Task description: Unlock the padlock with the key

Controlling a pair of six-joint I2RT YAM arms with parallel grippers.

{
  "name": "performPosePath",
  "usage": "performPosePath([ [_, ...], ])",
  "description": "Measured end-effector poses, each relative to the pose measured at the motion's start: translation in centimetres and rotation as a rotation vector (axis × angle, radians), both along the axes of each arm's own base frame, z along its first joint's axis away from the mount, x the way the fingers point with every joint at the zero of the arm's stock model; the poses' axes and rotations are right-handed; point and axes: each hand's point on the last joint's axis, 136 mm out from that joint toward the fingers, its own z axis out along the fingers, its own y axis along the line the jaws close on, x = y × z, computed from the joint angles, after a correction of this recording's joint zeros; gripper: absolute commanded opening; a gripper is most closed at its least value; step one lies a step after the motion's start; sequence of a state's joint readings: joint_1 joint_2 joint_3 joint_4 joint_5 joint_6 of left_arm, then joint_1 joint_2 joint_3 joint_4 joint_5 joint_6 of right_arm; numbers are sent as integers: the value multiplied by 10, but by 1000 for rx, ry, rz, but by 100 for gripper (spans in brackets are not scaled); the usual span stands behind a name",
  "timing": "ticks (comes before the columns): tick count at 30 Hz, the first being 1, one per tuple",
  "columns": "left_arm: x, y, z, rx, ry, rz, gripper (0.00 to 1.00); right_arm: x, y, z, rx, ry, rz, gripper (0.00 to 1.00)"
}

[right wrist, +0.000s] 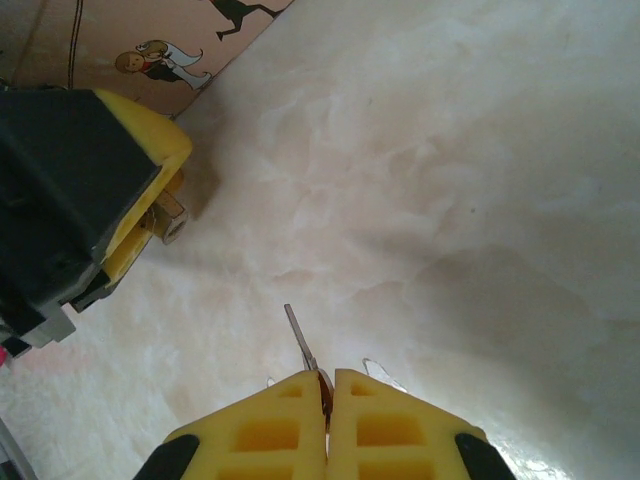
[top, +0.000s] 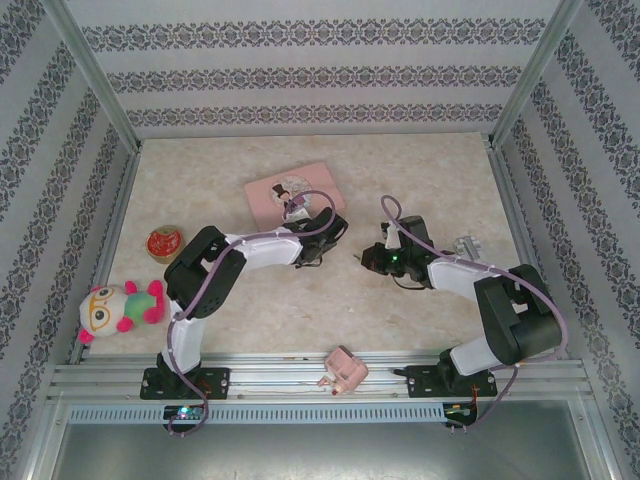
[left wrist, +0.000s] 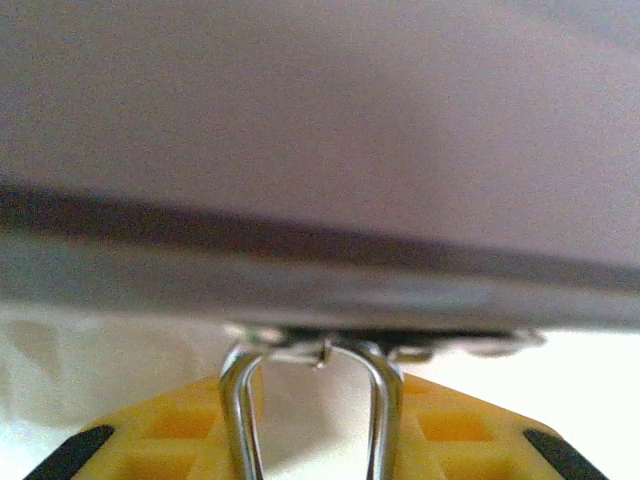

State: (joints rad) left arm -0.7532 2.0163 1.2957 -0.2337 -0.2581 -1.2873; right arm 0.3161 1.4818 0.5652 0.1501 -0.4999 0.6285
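The bench (top: 420,190) carries the pink tin (top: 280,190), and the work is part done; lock and key are each in hand, but the key is not yet in the keyhole, so inserting and turning remain; the left pincer (left wrist: 312,440), jaws part closed, seems to clamp the padlock (left wrist: 240,420) right against the tin's edge; the right pincer (right wrist: 327,400) is pressed fully together on the key (right wrist: 300,342), its blade pointing towards the lock across a gap.

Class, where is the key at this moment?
In the right wrist view, the key sticks up from the shut right gripper at bottom centre, apart from the padlock at left.
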Motion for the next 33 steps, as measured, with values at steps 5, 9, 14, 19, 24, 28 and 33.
performPosePath([
  [5,-3,-14,3,-112,-8,7,2,-4,1,-5,24,-18,-7,0],
  [9,-2,-21,4,-158,-9,4,2,-9,7,-7,32,-47,3,0],
  [14,-2,-25,6,-169,-10,-12,5,-12,16,-2,35,-101,4,0],
  [19,-2,-25,6,-163,-12,-23,5,-6,16,4,37,-138,-26,0],
  [24,0,-29,6,-192,-33,-28,2,0,17,9,49,-166,-39,0],
  [28,3,-33,8,-217,-56,-33,0,3,19,0,55,-149,-49,0],
  [33,6,-36,10,-243,-84,-35,2,4,20,-8,59,-128,-56,0],
])
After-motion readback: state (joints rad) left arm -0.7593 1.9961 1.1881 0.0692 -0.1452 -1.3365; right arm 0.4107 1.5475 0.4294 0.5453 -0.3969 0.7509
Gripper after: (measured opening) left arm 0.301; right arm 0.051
